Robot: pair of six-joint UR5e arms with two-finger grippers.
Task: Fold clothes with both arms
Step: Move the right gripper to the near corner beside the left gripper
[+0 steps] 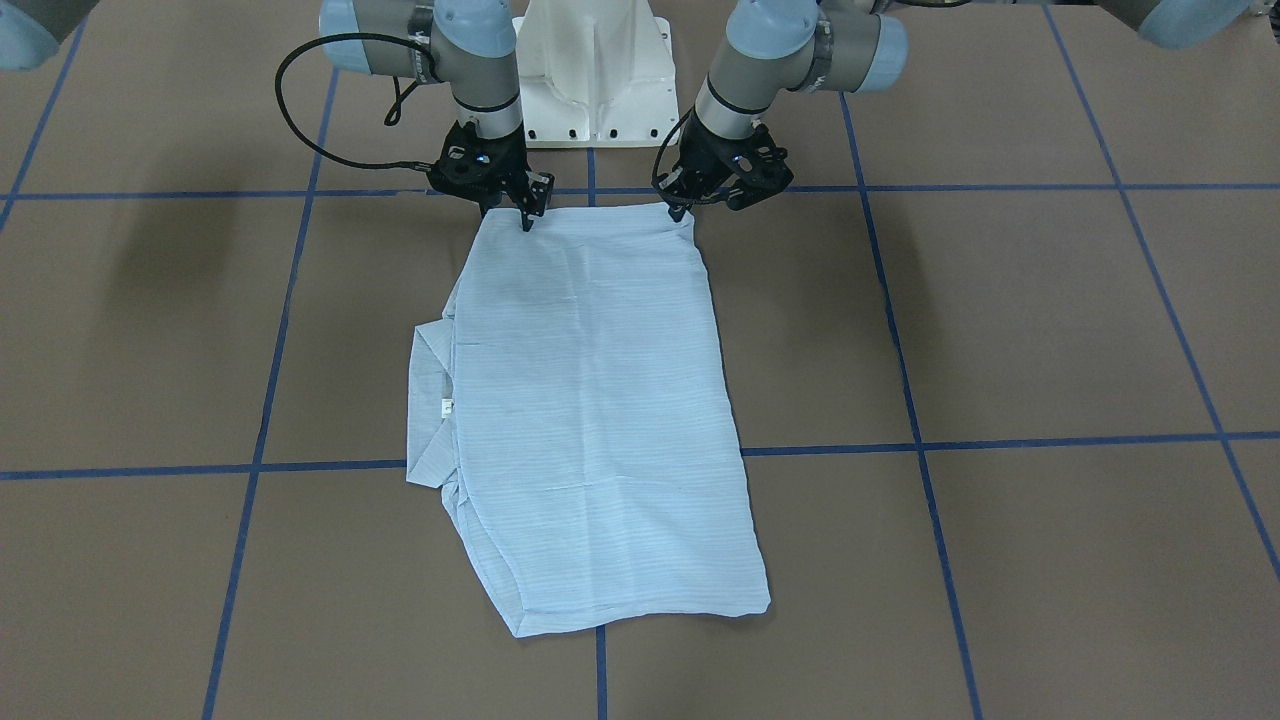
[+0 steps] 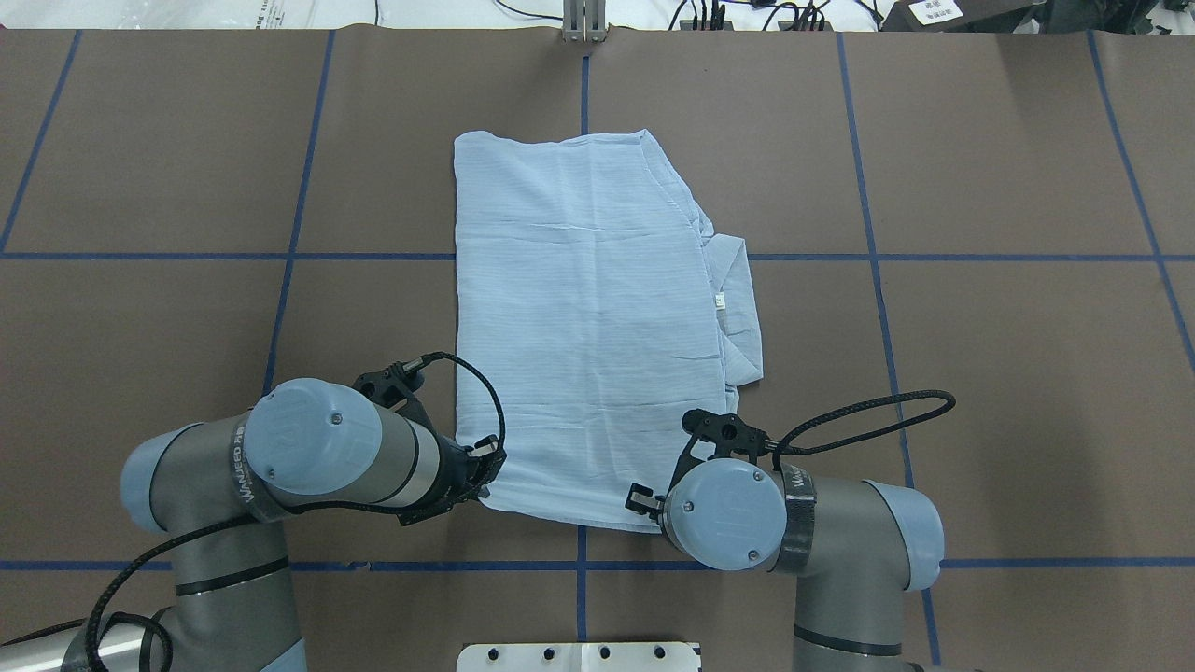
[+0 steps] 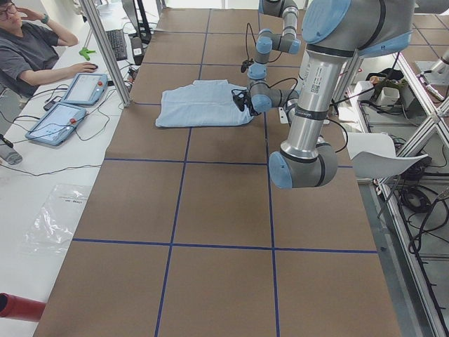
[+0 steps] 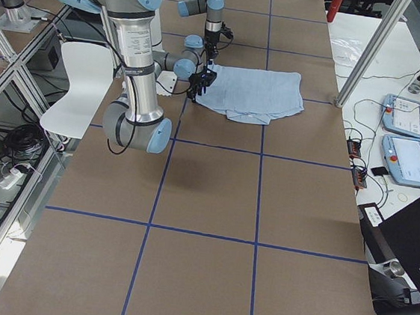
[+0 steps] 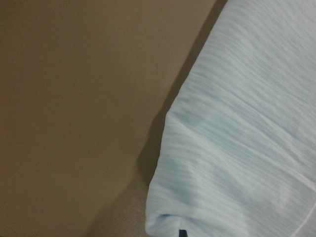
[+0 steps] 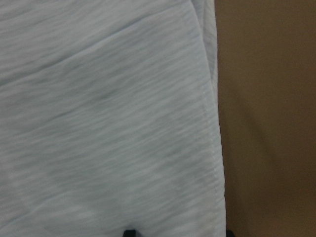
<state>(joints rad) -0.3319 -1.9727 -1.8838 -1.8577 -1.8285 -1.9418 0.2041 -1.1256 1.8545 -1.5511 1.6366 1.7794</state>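
Shirt (image 1: 600, 400): pale blue, finely striped, folded into a long rectangle and lying flat at the middle of the counter (image 1: 1000, 330); its long side runs away from the robot, and its far hem is the part closest to the front-facing camera.
Collar (image 1: 430, 400): sticks out from under the folded body on the robot's right side, with a small white tag (image 1: 447, 406) showing on it.
Right end effector (image 1: 527, 215): down at the shirt corner nearest the robot on its right side. The wrist view shows two dark fingertips (image 6: 129, 232) set apart at a moderate gap, with flat cloth and the shirt's side edge between them.
Left end effector (image 1: 682, 210): at the other near corner. Its wrist view shows one dark fingertip (image 5: 182, 232) against a slightly bunched cloth corner; whether the fingers are clamped or apart cannot be told.
Arms: the right arm (image 2: 822, 532) and the left arm (image 2: 308, 457) both bend down from the white base (image 1: 595, 80) to the shirt's near edge.
Counter surface: brown, crossed by blue tape lines (image 1: 1000, 440).
Beside the counter: a seated person (image 3: 28, 49) at a side desk with two handheld control tablets (image 3: 70, 105).
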